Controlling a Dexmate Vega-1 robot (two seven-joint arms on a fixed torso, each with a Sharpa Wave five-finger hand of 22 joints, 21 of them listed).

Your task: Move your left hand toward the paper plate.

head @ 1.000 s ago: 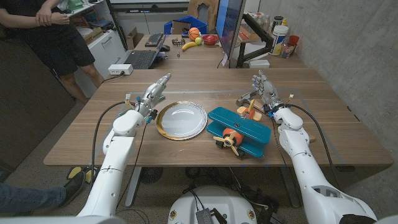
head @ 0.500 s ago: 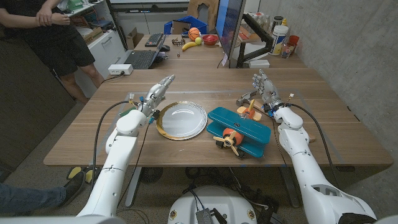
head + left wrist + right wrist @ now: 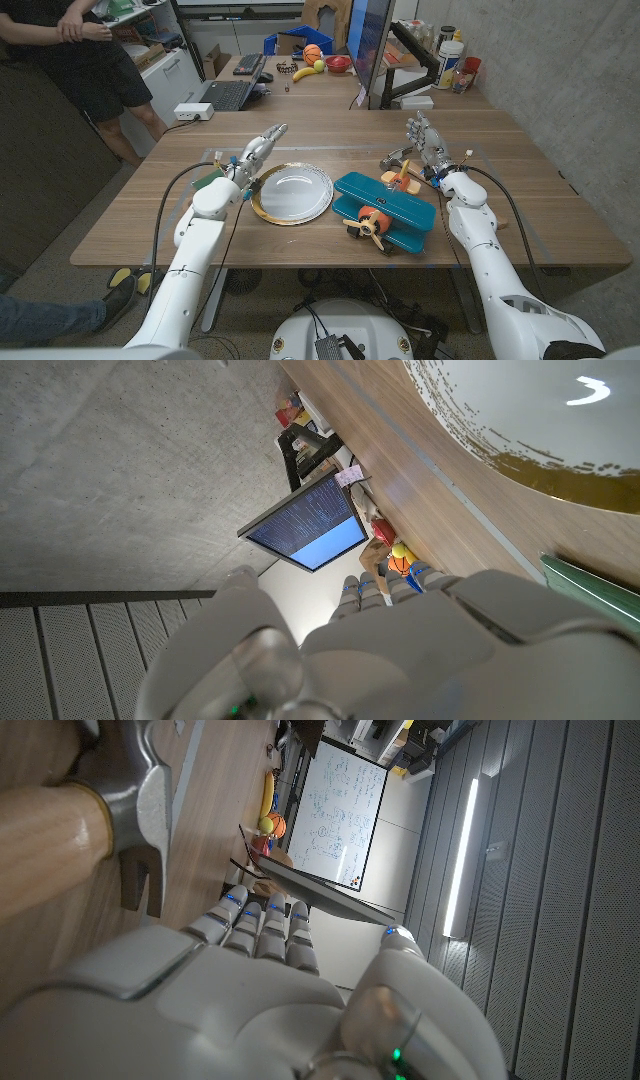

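The broad wooden bench [image 3: 330, 225] carries everything here, and the largest thing on it is the teal toy aeroplane with an orange nose and propeller [image 3: 385, 212], lying just right of centre. Beside it to the left, with their edges close or touching, sits the round white paper plate with a mottled gold rim [image 3: 291, 193], which is the task's target; in the left wrist view its gold-flecked rim [image 3: 500, 440] shows near that arm's own hand. The left hand [image 3: 255, 150] hangs at the plate's far-left edge, fingers stretched out and apart with nothing in them, tips pointing away over the bench rather than down at the plate. The right hand [image 3: 424, 140] waits behind the aeroplane with its fingers level and spread, also holding nothing, just beside a wooden-handled claw hammer with a steel head [image 3: 90, 820]. The reach looks nearly finished, so the main risk from here is overshoot: a light paper plate will slide or tip if the wrist or forearm clips its raised rim. A push to the right would shove it against the aeroplane. Coming down too steeply could press the near rim and flip the far side up. The black cable [image 3: 175, 190] trailing along the left arm could also drag across the bench edge.
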